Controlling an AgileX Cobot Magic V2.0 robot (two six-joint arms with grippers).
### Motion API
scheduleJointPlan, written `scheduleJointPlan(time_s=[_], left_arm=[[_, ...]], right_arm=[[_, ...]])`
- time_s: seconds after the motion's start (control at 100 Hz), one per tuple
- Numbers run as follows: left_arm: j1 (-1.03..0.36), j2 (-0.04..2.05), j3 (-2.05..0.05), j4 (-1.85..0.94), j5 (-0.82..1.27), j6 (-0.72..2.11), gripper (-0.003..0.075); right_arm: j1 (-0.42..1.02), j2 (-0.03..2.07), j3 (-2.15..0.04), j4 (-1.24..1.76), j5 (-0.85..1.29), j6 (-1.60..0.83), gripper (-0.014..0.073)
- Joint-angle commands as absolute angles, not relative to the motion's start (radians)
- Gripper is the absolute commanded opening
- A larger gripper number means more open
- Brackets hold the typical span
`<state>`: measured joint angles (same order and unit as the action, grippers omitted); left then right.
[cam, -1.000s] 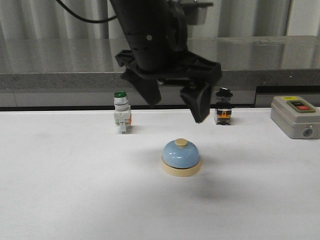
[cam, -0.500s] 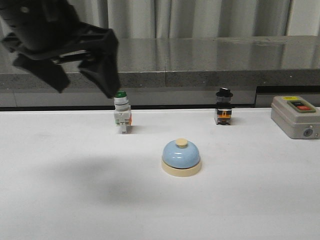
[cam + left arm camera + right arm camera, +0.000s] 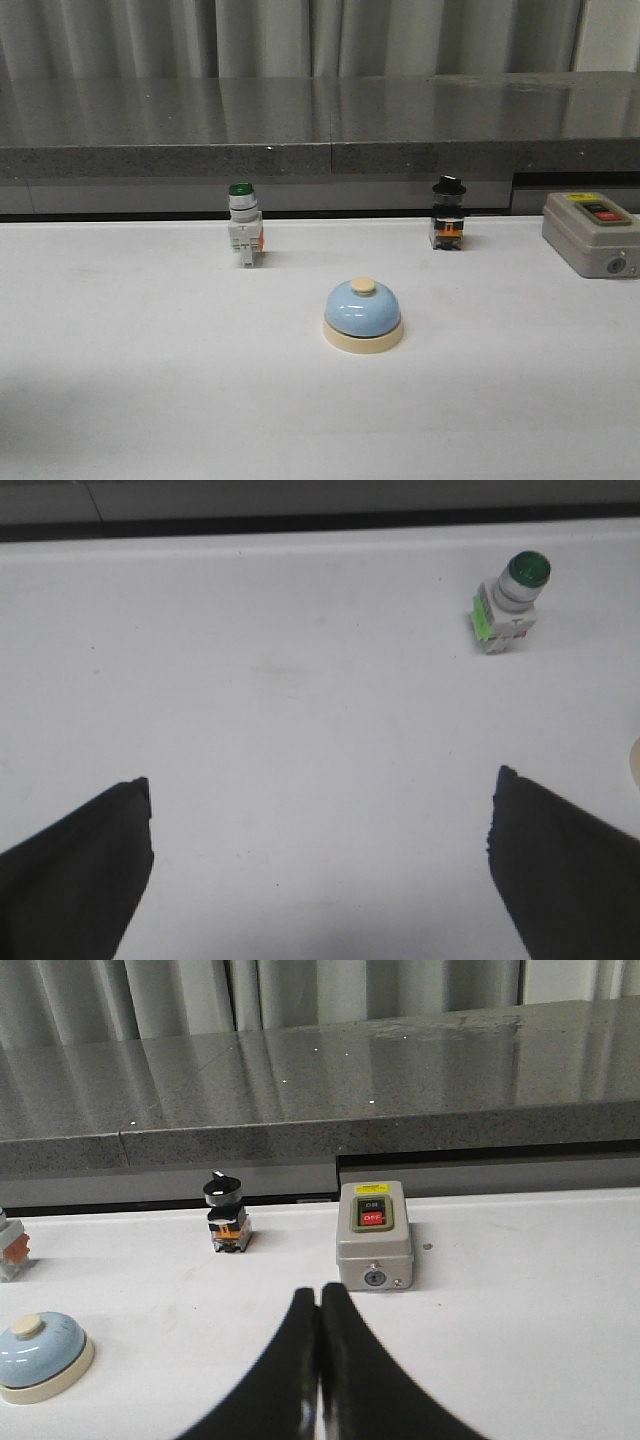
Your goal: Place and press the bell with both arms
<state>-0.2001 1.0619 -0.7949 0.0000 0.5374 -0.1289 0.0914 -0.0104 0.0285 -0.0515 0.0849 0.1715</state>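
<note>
The pale-blue bell (image 3: pixel 363 314) with a cream base and cream button stands upright on the white table, near the middle of the front view. It also shows in the right wrist view (image 3: pixel 40 1356). No arm is in the front view. My left gripper (image 3: pixel 322 792) is open and empty over bare table, well apart from the bell; only a sliver of the bell's cream base (image 3: pixel 636 764) shows at that view's edge. My right gripper (image 3: pixel 319 1293) is shut and empty, to the right of the bell.
A green-capped white push-button switch (image 3: pixel 243 232) stands behind the bell to its left. A black-capped switch (image 3: pixel 447 214) stands behind to its right. A grey box with red and green buttons (image 3: pixel 590 233) sits at the far right. A dark counter edge runs along the back.
The left arm, which hung open above the bell, swung left and has left the front view. The bell has not moved.
</note>
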Motion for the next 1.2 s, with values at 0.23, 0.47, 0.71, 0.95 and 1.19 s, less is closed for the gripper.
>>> scheduleJointPlan(time_s=[0.23, 0.47, 0.71, 0.95, 1.19], left_arm=[[-0.195, 0.741, -0.743, -0.01, 0.465, -0.14, 0.0552], [-0.195, 0.558, -0.688, -0.006, 0.48, -0.14, 0.0415], [-0.195, 0.496, -0.683, 0.007, 0.487, -0.14, 0.0225], [-0.195, 0.496, -0.683, 0.015, 0.477, -0.14, -0.0019], [-0.195, 0.496, -0.683, 0.026, 0.479, -0.14, -0.0021]], right_arm=[[0.088, -0.031, 0.008, -0.051, 0.006, 0.16, -0.0064], [0.088, -0.031, 0.008, -0.051, 0.006, 0.16, -0.0064], [0.088, -0.031, 0.008, -0.051, 0.006, 0.16, -0.0064], [0.088, -0.031, 0.008, -0.051, 0.006, 0.16, -0.0064], [0.088, -0.031, 0.008, -0.051, 0.006, 0.16, -0.0064]])
